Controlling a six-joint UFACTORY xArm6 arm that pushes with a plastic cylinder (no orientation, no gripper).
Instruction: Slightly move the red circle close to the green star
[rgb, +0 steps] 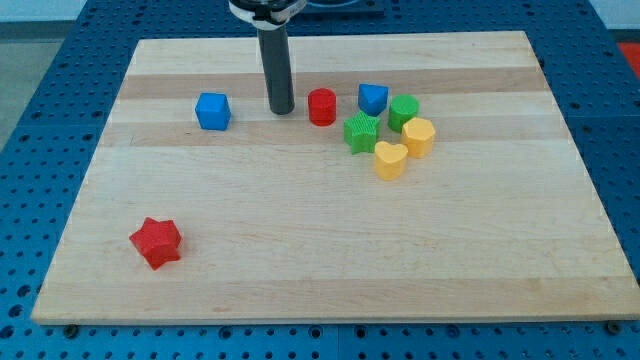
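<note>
While my tip (280, 110) stands bare just left of the red circle (321, 106), touching nothing, we see the green star (361, 132) lying down-right beyond it.

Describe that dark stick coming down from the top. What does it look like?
It is a plain, straight, round rod, dark grey to black, slightly glossy, with no markings. My tip ends flat. At the top sits a pale collar with a dark ring; no cables show.

Setting: robotics lab bench | evidence: blue perforated metal table (40, 60) – grid of mounting holes – under a pale wooden board (330, 270) | small coloured plastic test blocks on top
</note>
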